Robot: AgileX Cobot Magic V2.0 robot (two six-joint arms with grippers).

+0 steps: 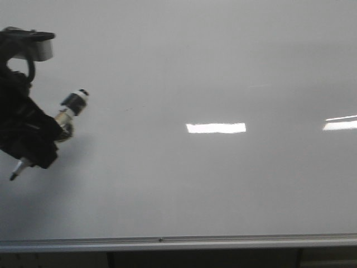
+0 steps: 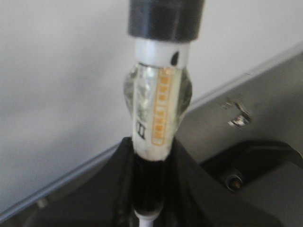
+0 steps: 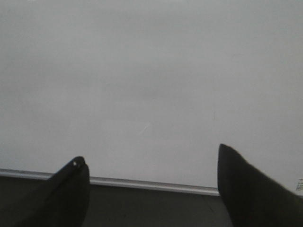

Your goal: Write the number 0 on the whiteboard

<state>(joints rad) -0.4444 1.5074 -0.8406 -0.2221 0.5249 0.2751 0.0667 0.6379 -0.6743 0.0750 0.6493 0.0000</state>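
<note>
Right arm is out of the front view; only its wrist camera shows the right gripper (image 3: 151, 189), two dark fingertips (image 3: 71, 189) cut off by the frame edge. They stand wide apart with nothing between them, facing the board and its rail.

Left arm is half cut off at the left edge of the front view, a black mass. The left gripper (image 1: 39, 142) is closed around a clear-barrelled marker pen with a black cap end and orange print (image 2: 158, 109). In the left wrist view the pen's upper part is blurred and runs off the frame; the orange print cannot be read. In the front view the pen lies tilted, one end up and to the right, its dark tip (image 1: 13, 176) low at the left. Whether that tip touches the board cannot be told.

The large glossy white-grey whiteboard with a silver metal bottom rail (image 1: 212, 61) fills nearly the whole front view. No drawn loop shows on it; the surface reads blank apart from two bright rectangular light reflections (image 1: 216, 128). Open board runs from the left gripper across to the right edge and down to the rail.
</note>
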